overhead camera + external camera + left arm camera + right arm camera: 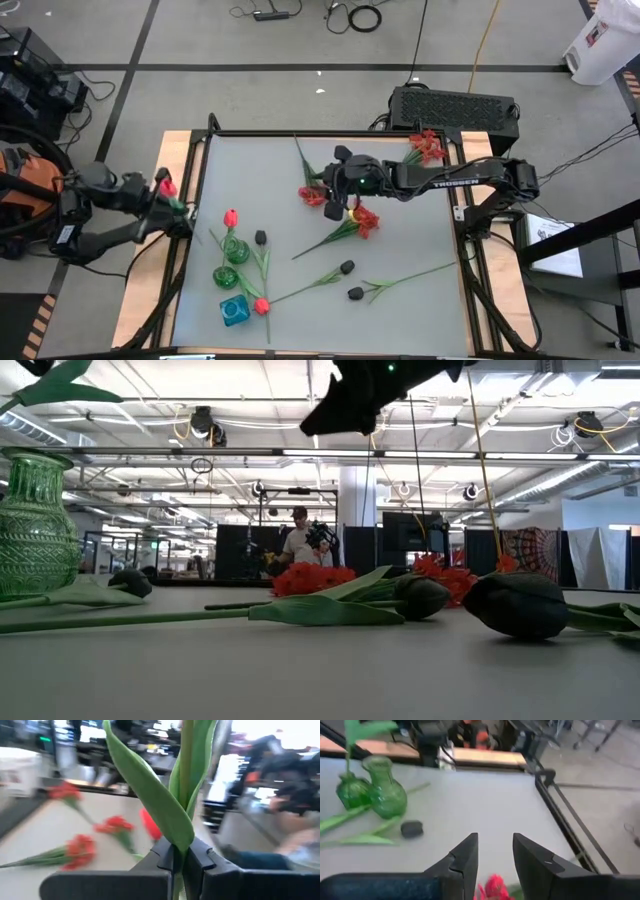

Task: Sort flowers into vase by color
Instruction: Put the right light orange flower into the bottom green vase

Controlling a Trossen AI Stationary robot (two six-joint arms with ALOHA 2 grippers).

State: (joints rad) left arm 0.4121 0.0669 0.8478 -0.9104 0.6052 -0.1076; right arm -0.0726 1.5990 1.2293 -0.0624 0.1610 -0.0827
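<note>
**Sorting barely begun: one tulip in a vase, most flowers still loose**

From above, we saw one red tulip (231, 217) standing in a green vase (236, 249) at lower left, while red blooms (365, 221) and black buds (347, 267) lay mid-table.

At its wrist, the left gripper (181, 855) was clamped on a green stem (186, 775).

The right gripper (495, 851), fingers apart, hovered empty over a red bloom (493, 887).

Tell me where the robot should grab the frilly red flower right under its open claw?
Probably by the thin green stem, coming straight down from above. The frilly red flower lies flat on the table, and its stem runs away toward the table's back edge, slim enough for the fingers. The bloom is soft and would squash. The right gripper hovers open above it.
</note>
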